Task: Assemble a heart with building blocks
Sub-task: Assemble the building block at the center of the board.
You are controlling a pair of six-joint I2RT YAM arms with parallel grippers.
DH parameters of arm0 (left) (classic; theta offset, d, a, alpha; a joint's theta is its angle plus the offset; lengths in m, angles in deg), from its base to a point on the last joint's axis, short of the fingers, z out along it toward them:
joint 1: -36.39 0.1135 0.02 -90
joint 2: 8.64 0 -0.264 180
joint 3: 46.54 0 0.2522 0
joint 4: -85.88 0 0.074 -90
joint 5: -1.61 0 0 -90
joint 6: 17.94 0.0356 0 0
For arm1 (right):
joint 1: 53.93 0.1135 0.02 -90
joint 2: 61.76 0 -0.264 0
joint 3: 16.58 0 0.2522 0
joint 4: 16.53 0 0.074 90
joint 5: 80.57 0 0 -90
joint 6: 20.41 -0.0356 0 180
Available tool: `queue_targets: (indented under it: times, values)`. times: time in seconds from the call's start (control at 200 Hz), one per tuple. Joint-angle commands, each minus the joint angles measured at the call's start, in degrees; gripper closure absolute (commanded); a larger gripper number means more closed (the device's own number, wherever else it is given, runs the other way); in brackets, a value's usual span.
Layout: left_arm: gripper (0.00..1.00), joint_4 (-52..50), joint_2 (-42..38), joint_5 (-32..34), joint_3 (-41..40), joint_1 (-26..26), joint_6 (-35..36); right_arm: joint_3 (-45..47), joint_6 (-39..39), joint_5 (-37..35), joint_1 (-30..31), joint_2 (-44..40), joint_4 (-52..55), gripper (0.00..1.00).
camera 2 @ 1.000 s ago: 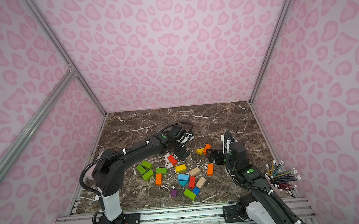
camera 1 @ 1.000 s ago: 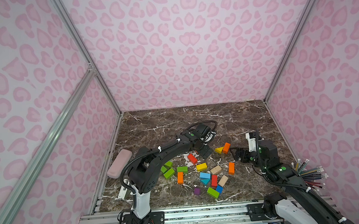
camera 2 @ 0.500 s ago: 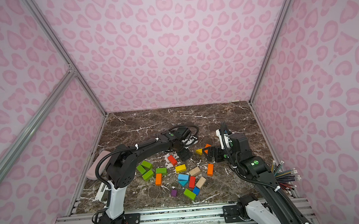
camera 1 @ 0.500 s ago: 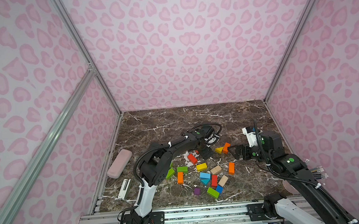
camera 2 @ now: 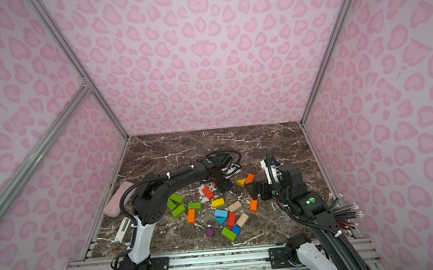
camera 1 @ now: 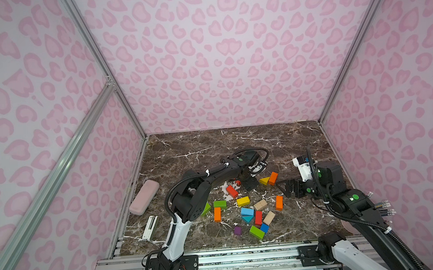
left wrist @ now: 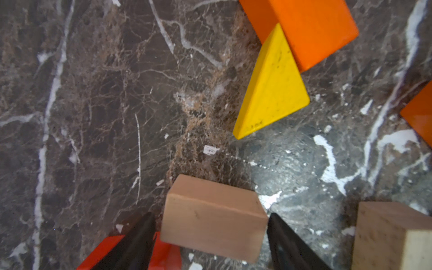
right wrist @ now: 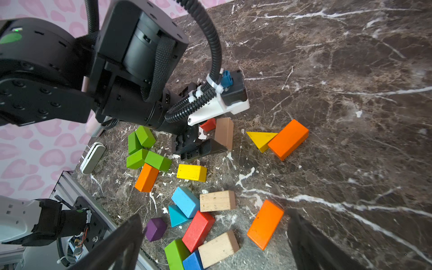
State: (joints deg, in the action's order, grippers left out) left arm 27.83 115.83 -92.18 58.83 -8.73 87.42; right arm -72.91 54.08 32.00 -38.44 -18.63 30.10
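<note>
While the left gripper (left wrist: 210, 214) straddles, jaws not quite clamped, a plain tan wooden brick (left wrist: 214, 224) on the brown marble tabletop (left wrist: 93, 117), the right gripper (right wrist: 215, 213) hangs wide open and empty near scattered painted wooden blocks (right wrist: 191, 173).

Top cams: 2 eyes of one head, high above the front rail (camera 1: 245, 257), looking down and fwd over the whole marble table (camera 1: 276, 142) to the back wall (camera 1: 218, 62); nearly the same pic in both top views. Left wrist cam: v. close, looks almost straight down, sees yellow triangle (left wrist: 273, 93) + orange brick (left wrist: 315, 30). Right wrist cam: farther off, slanted, shares those 2 pieces, also shows the left arm (right wrist: 46, 70).
</note>
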Motion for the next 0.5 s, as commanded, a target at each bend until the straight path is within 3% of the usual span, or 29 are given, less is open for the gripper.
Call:
queue_targets:
  times: [0.0, 0.28, 0.495]
  values:
    - [0.32, 1.54, 0.15, -1.45, 0.92, 0.10, -0.10, -0.12, 0.68, 1.07, 0.05, -0.32, -0.55, 0.01]
    - [0.46, 1.62, -0.13, -2.43, 0.33, -0.01, -3.50, -0.06, 0.81, 1.32, 0.05, 0.04, -0.34, 0.01]
    - [0.51, 4.82, -2.25, -1.33, -3.59, -1.09, -11.58, -0.06, 0.67, 1.25, 0.03, 0.09, -0.43, 0.01]
